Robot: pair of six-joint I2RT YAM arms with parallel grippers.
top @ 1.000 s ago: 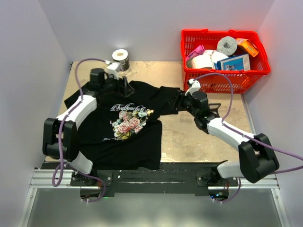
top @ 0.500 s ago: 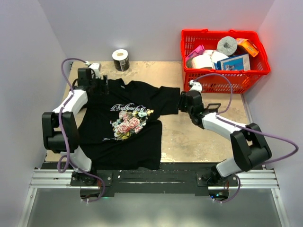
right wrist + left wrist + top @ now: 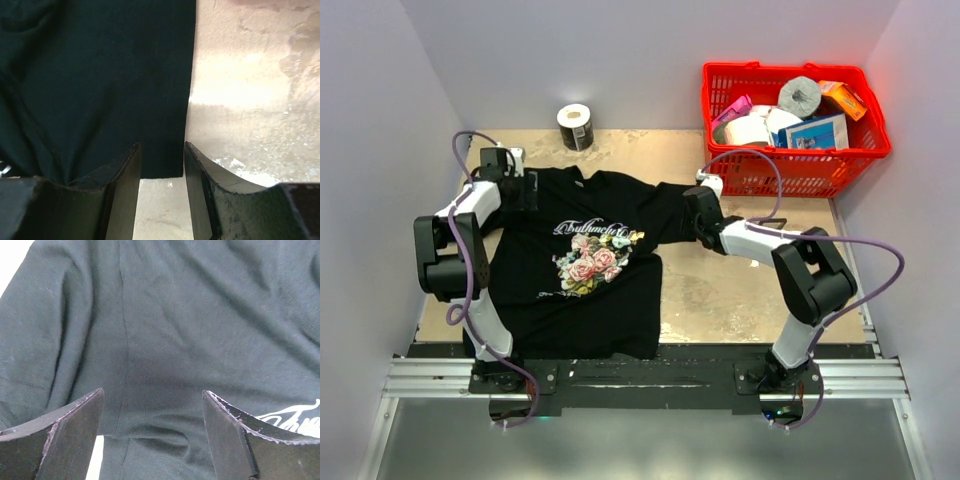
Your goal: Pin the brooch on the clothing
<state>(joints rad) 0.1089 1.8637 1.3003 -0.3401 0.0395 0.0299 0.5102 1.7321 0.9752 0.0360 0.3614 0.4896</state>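
Left claw (image 3: 152, 395) gapes over clothing (image 3: 575, 320), collar far, hem near.

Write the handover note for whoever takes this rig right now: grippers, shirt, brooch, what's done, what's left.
Left gripper: open, jaws wide, over the shoulder seam of the black rose-print T-shirt, holding nothing.
Right gripper: open, jaws narrow, either side of the hem of the nearest sleeve, not pinching it.
T-shirt: spread print side up on the tan table.
Brooch: the small pinkish-red flower pin shows in no view, so locate it first.
Done: shirt laid out.
Left: fetch the brooch and pin it on.
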